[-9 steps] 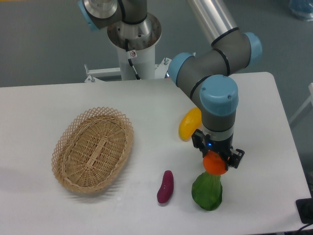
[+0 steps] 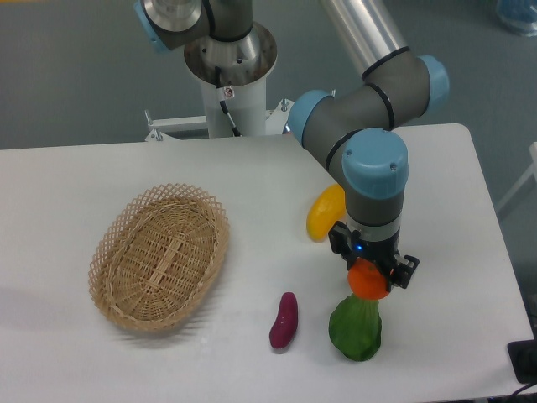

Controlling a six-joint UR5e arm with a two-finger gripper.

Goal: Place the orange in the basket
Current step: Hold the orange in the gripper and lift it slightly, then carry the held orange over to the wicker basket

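Hand (image 2: 370,280) gripping orange (image 2: 369,280), above tabletop (image 2: 453,210).
Orange smooth, round, just over lumpy green veg (image 2: 356,328); woven oval wicker basket (image 2: 159,256) well apart, far left w/ lattice rim.

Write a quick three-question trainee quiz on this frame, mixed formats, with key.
1. True or false: the small round bright orange fruit already lies in the oval light tan woven wicker basket.
2. Which item lies between the basket and the green leafy vegetable? A) long yellow mango-like fruit B) small purple eggplant-shaped item C) a blue cup
3. Fill in: the two-finger gripper is shut on the ____.

Key:
1. False; the orange is in the gripper, just above the green vegetable, well right of the basket.
2. B
3. orange
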